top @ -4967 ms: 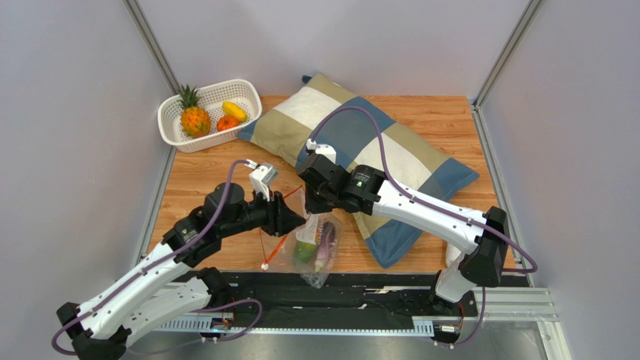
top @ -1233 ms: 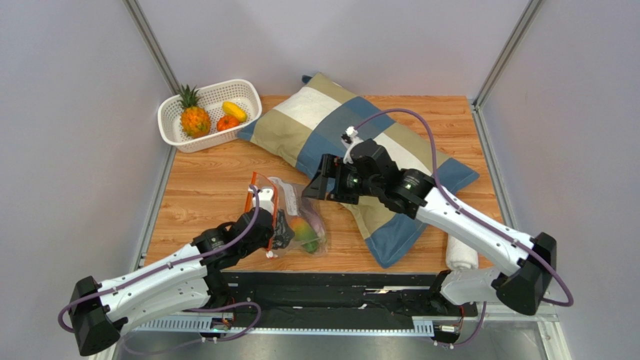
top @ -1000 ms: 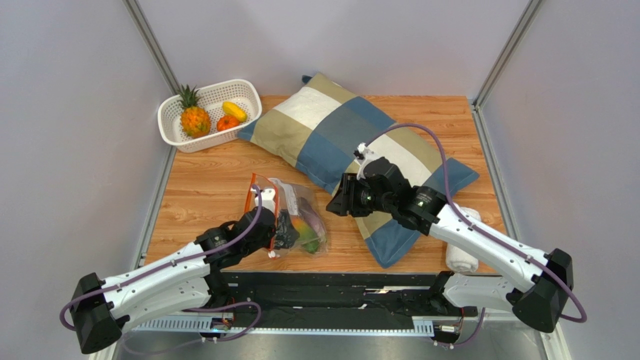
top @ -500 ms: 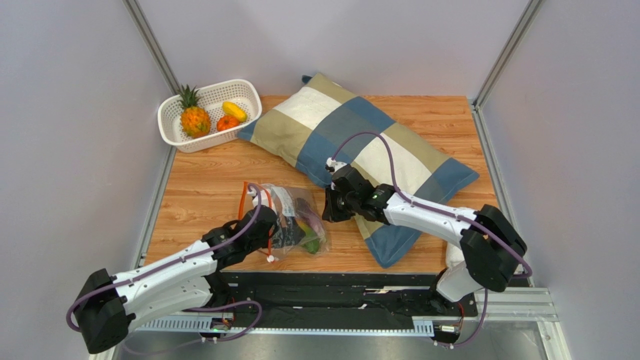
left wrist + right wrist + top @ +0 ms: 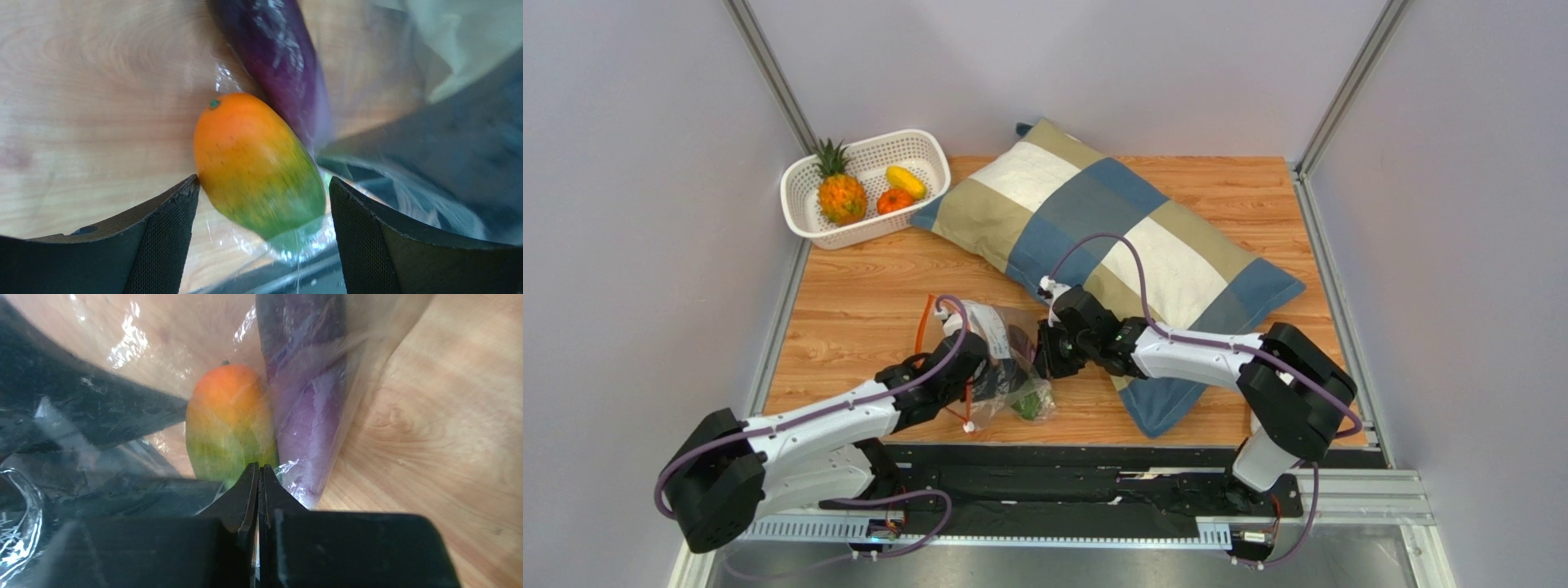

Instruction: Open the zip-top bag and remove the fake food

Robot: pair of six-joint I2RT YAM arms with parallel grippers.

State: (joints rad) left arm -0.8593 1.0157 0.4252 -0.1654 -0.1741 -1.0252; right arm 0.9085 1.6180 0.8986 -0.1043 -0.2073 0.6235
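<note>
Straddling mango (image 5: 258, 165) inside zip-top bag (image 5: 1004, 333), left jaws wide | right jaws shut against its plastic

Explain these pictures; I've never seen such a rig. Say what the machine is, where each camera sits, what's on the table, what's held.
A left arm and a right arm, both robots, are bolted at the near edge of a wooden table. The wide picture looks down from above; the other two come from wrist cameras. On it lie a checked pillow, a white basket of toy fruit and a clear zip-top bag holding a mango and an eggplant. The left jaws stand open either side of the mango; the right jaws are shut, apparently pinching the bag's plastic.
</note>
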